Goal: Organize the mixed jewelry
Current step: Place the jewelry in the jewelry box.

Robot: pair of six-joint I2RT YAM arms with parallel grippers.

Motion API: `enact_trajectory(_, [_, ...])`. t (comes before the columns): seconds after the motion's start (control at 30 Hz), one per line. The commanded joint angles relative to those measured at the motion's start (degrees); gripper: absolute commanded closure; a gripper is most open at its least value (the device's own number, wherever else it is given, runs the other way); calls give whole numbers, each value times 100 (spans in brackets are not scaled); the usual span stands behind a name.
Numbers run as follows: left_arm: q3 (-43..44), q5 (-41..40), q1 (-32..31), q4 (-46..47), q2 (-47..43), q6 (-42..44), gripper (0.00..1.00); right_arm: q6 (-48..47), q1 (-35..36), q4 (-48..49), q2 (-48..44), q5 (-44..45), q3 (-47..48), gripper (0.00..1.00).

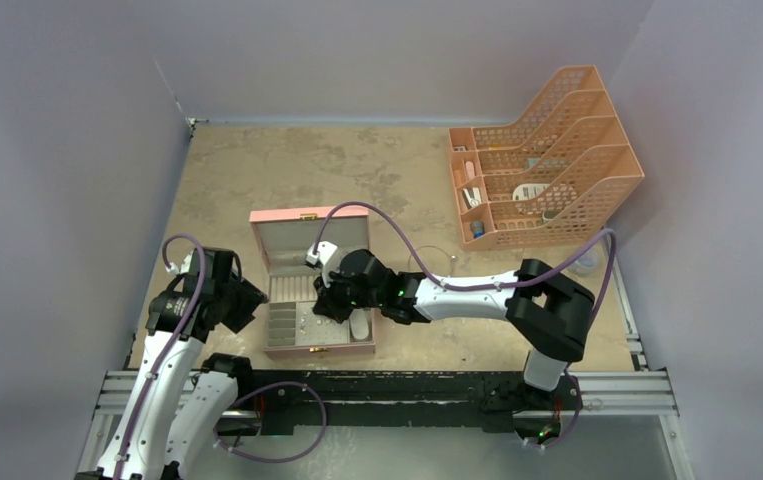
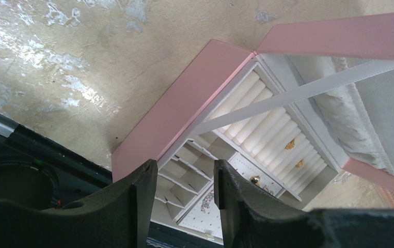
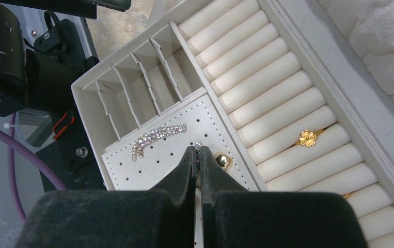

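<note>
Closest to the right wrist camera, the right gripper (image 3: 199, 154) is clenched, its two black fingers pressed flat together over the white perforated pad (image 3: 132, 165) inside the pink box (image 1: 319, 349). A tiny sparkly piece (image 3: 198, 146) shows right at the fingertips; whether it is pinched or only lies under them cannot be told. Just right of the tips, touching the pad, sits a gold ball stud (image 3: 223, 160). A curved rhinestone bar (image 3: 157, 136) lies flat on the same pad, a little up and to the left of the tips and apart from them. Beyond the pad are the divided compartments (image 3: 132, 88). To the right run the padded ring rolls (image 3: 267, 77), with a gold clover ring (image 3: 308, 138) tucked between two of them, well to the right of the fingers.

From above, the box stands open on the table (image 1: 287, 160), its lid tilted back. The left gripper (image 2: 182, 206) hovers near the box's left front corner, fingers spread and grasping nothing. A thin wire hoop (image 1: 427, 248) lies on the table just right of the box, beside the right arm. An orange file rack (image 1: 557, 150) stands at the far right corner.
</note>
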Motion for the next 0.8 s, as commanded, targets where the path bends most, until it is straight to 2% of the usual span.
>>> enact_trajectory(0.0, [140,-60,14,52,-55,-51,56,-10,33,192,-169,-58,-8,100])
enact_trajectory(0.23, [140,-57,14,52,-57,-43,56,-32,29,464,-199,-206,-97,100])
enact_trajectory(0.77, [140,-49,14,53,-61,-35,56,-24,42,354,-66,-204,-20,100])
